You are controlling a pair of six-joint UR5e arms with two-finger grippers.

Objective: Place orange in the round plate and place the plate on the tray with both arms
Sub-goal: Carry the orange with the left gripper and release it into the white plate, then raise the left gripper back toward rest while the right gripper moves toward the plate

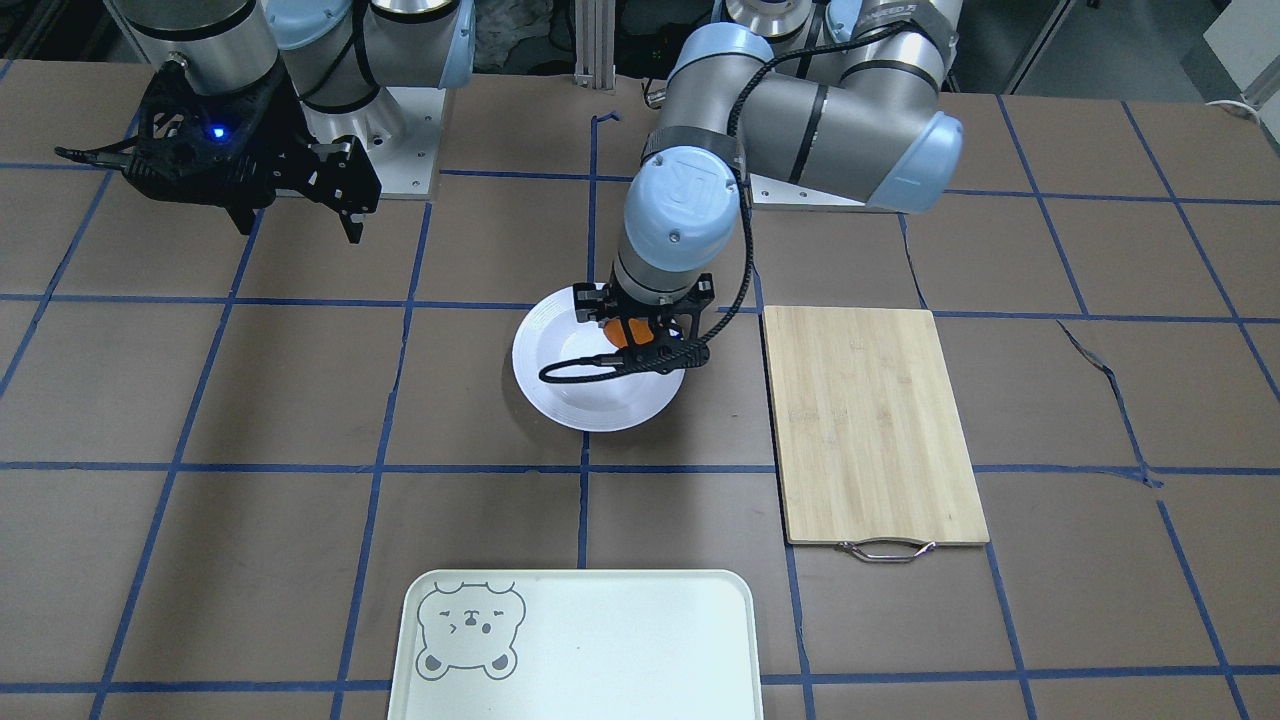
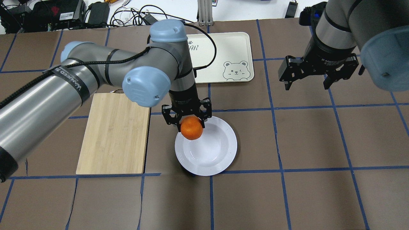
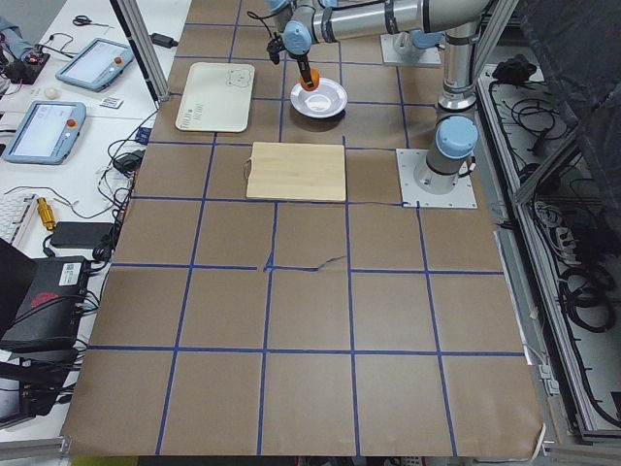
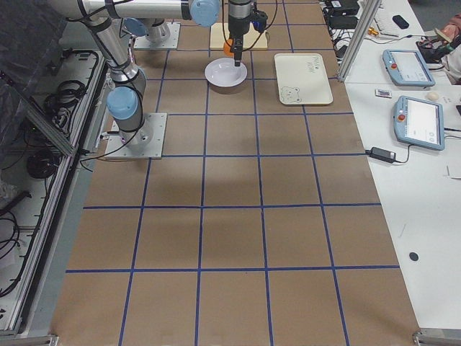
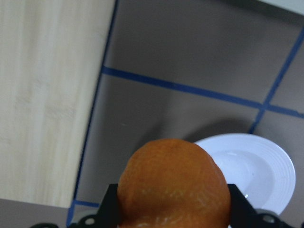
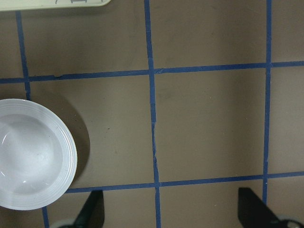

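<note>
My left gripper [image 2: 191, 123] is shut on the orange [image 2: 191, 127] and holds it in the air over the far-left rim of the white round plate [image 2: 217, 150]. In the left wrist view the orange [image 5: 173, 183] fills the lower middle, with the plate [image 5: 259, 168] beyond it at lower right. The front view shows the orange [image 1: 630, 332] between the fingers above the plate [image 1: 560, 385]. The cream tray [image 2: 231, 51] with a bear face lies at the far side of the table. My right gripper [image 2: 311, 83] hangs open and holds nothing, well to the right of the plate.
A bamboo cutting board [image 2: 115, 134] with a metal handle lies left of the plate, close to my left arm. Blue tape lines grid the brown table. Cables and boxes sit beyond the far table edge. The right wrist view shows the plate [image 6: 28, 156] at its left edge.
</note>
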